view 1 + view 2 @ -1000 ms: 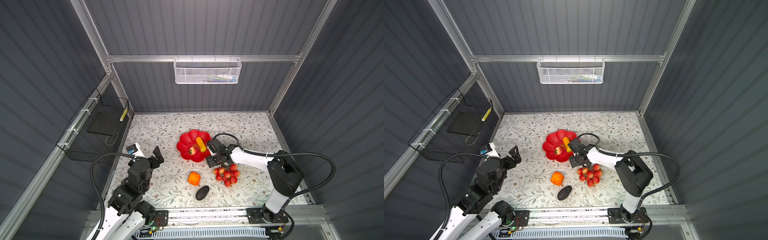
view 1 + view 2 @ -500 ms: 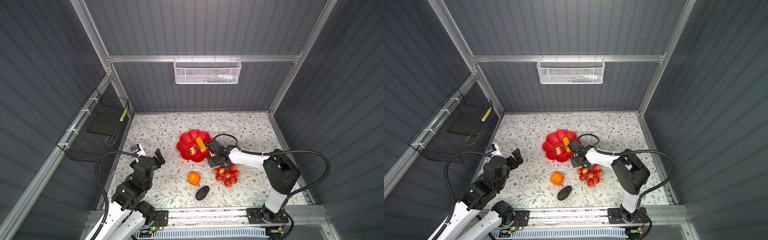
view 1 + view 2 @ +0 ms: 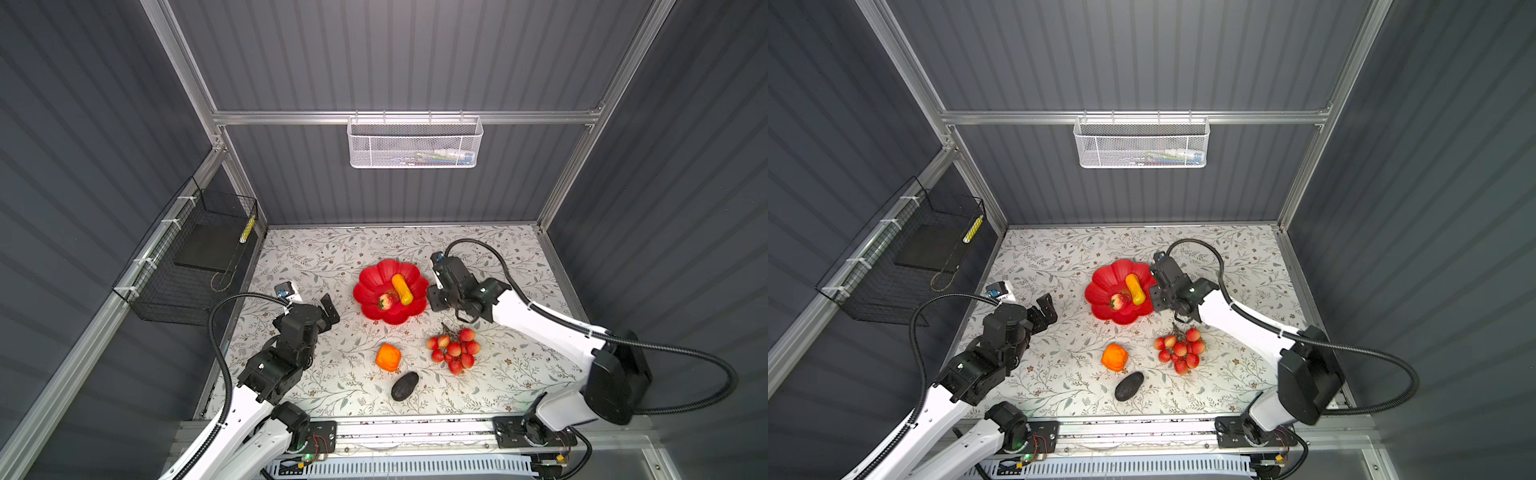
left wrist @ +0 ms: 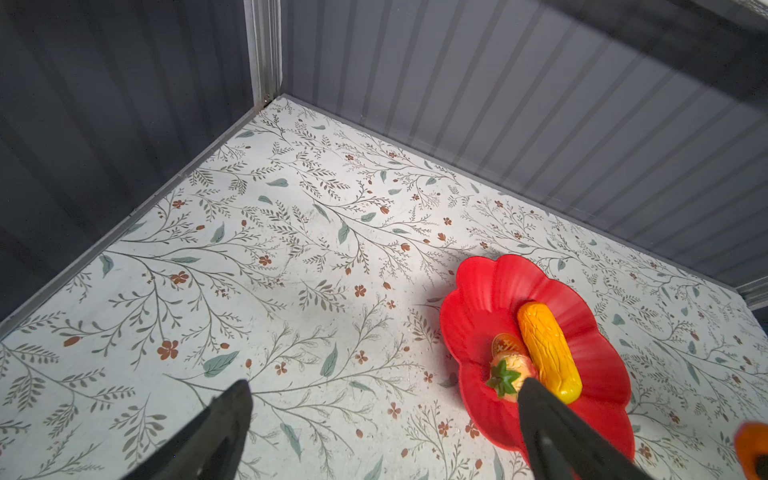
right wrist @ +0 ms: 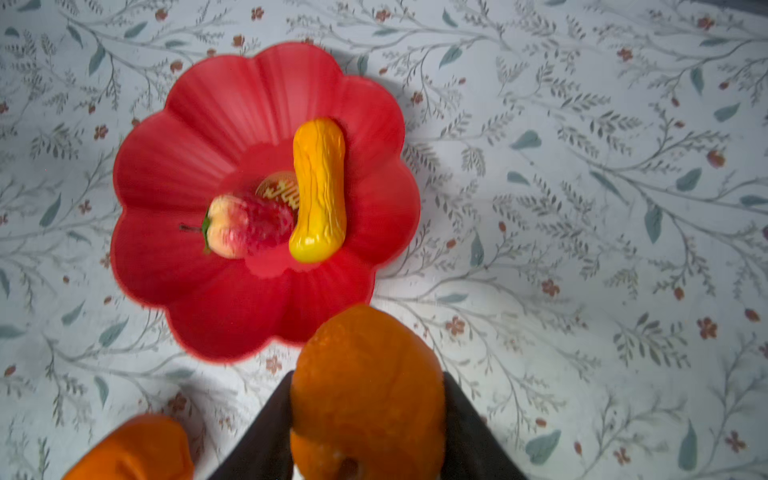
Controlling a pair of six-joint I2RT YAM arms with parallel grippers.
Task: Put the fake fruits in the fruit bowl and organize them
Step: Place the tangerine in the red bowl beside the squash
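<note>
**A:** What lies in the glossy red flower-shaped plastic bowl?

**B:** Two pieces. A long yellow ridged plastic fruit lies across the middle. A red plastic strawberry with a green cap touches its side. A gold round mark shows between them.

**A:** And the claws?

**B:** The right gripper pinches a round orange plastic fruit between its black fingers, just outside the bowl's rim. The orange is held clear of the floral tabletop. The left gripper is spread wide, holding nothing, left of the bowl in both top views.

**A:** The other fruit?

**B:** It is all on the table, outside the bowl. There is a blocky orange-red fruit, a dark oval avocado just beside it, and a red berry bunch.

**A:** Other containers?

**B:** A white mesh basket on the back wall holds small things too blurred to name. A black wire basket on the side wall holds a dark flat slab and a yellow stick.
</note>
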